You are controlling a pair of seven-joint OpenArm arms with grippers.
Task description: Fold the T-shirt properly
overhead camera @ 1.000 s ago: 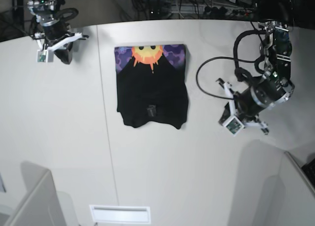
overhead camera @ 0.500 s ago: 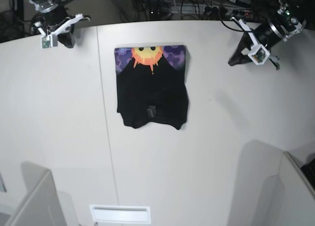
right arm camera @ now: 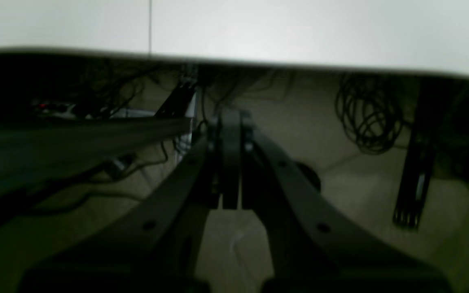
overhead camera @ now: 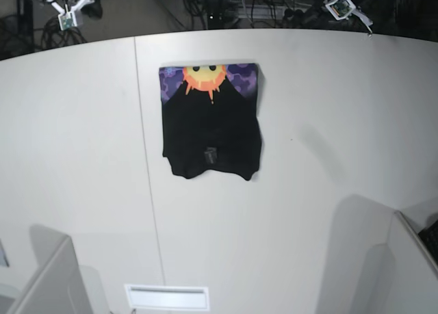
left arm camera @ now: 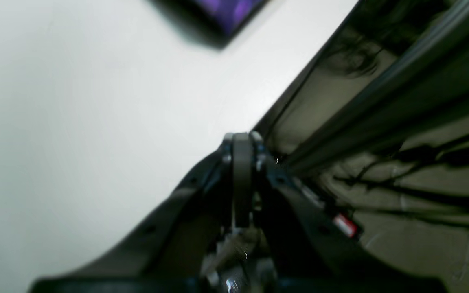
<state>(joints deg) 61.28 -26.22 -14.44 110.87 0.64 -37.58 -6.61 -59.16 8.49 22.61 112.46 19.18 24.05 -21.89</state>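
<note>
The T-shirt (overhead camera: 211, 122) lies folded into a rough rectangle on the white table (overhead camera: 308, 191), mid-back. Its orange sun face on purple (overhead camera: 205, 76) shows along the far edge, and a small tag (overhead camera: 211, 154) sits near the front. Nothing touches it. My left gripper (left arm camera: 240, 138) is shut and empty, hanging over the table's far edge, with a purple corner of the T-shirt (left arm camera: 228, 12) far off. My right gripper (right arm camera: 230, 118) is shut and empty, off the table above the floor. In the base view the left arm (overhead camera: 340, 5) and right arm (overhead camera: 72, 6) sit at the back corners.
A seam (overhead camera: 147, 191) runs front to back across the table, left of the shirt. Grey partitions stand at the front left (overhead camera: 48, 280) and front right (overhead camera: 383, 259). A white slot (overhead camera: 166, 297) lies at the front edge. Cables (right arm camera: 364, 118) hang behind the table.
Both arms have pulled back past the table's far edge. The left arm swung from beside the shirt's right to the back right corner. The T-shirt has not moved.
</note>
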